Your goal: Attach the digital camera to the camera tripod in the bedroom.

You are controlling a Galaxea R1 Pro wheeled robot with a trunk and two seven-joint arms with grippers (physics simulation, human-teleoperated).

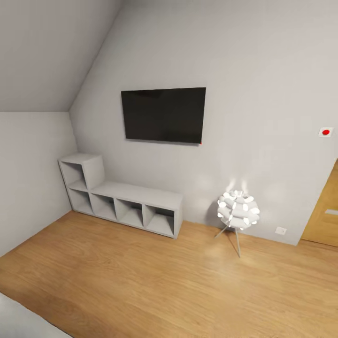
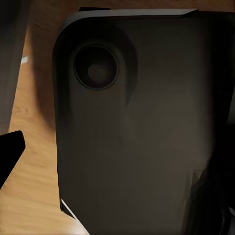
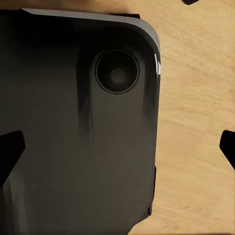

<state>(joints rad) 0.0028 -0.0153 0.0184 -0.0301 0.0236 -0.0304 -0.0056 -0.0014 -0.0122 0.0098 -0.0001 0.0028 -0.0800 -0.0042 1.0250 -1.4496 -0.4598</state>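
In the right wrist view we see two dark fingertips point(image 3: 11, 147) at the two edges of the picture, far from each other, so the right gripper point(image 3: 117, 147) is spread wide, and nothing sits between its tips. Under it is a dark rounded body point(image 3: 78, 137) of the robot with a round socket, and beside that the wood floor point(image 3: 196, 147).

In the left wrist view we can see only one dark fingertip point(image 2: 11, 152) at the edge. The other one is lost in the dark part of the picture, so we cannot tell how far the left gripper is open. It also looks down on a dark rounded body point(image 2: 137, 147) with a round socket, with the wood floor point(image 2: 34, 98) next to it.

From the head we look into the bedroom. Nearest is the light wood floor point(image 1: 155, 286). Farther, against the wall point(image 1: 263, 70), stands a low white shelf point(image 1: 124, 199) with open cubes. To the right of the shelf, on the floor, stands a glowing round lamp point(image 1: 238, 210) on thin metal legs. Right of the lamp is a piece of a wood door point(image 1: 324, 211). Above the shelf a black television point(image 1: 164, 114) hangs on the wall. Well to the right of the shelf and higher up there is a small white plate with a red dot point(image 1: 325, 132). Above the shelf's left end the ceiling point(image 1: 47, 47) slopes down.

The camera and the tripod are not among these things.
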